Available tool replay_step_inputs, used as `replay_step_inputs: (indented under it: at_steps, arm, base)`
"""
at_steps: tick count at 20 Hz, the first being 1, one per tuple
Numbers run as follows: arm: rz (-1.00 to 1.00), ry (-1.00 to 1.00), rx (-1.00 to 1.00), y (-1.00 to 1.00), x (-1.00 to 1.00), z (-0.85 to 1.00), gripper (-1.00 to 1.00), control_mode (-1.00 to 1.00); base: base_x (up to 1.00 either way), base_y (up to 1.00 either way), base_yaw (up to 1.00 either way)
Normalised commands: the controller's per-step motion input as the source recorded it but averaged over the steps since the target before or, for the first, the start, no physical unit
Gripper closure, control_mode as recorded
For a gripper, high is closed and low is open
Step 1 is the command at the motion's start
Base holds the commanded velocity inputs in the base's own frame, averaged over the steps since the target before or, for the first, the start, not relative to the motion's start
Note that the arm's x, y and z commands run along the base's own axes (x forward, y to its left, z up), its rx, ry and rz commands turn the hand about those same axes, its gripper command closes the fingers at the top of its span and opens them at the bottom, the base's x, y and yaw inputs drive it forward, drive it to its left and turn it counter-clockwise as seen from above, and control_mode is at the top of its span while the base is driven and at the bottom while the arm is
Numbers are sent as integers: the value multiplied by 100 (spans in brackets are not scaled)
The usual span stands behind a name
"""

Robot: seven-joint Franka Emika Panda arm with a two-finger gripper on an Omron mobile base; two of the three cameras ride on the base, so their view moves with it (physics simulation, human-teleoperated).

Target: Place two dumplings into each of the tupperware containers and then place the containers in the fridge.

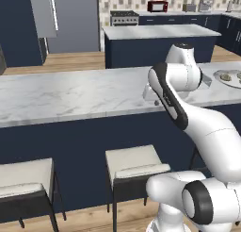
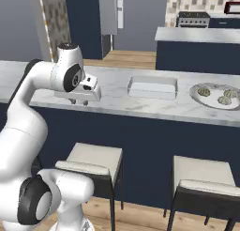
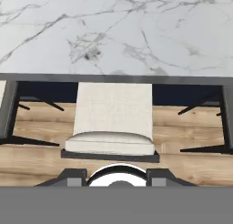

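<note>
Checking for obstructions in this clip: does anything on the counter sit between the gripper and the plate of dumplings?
Yes. In the right base view a tupperware container sits on the counter between the gripper and the plate holding the dumplings. It is low-walled, so the arm could likely pass over it.

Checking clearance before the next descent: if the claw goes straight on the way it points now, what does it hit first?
Judging by the hand view, the claw points down over the near edge of the marble counter. First contact would likely be that edge or the stool seat below; depth is unclear.
</note>
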Motion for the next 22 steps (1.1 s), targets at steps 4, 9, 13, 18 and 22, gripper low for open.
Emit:
replay_step_inputs:
  at_steps: [4,9,13,18,22]
  arm:
    - [0,0,0,0,0,0,-100,100]
    - [0,0,0,0,0,0,-100,100]
    - [0,0,0,0,0,0,-100,100]
    - [0,0,0,0,0,0,-100,100]
    - [0,0,0,0,0,0,-100,100]
  base:
    - [-9,-12,0]
    - [-49,-99,0]
    - [7,-90,-1]
    - [57,-58,-3]
    - [46,-48,-1]
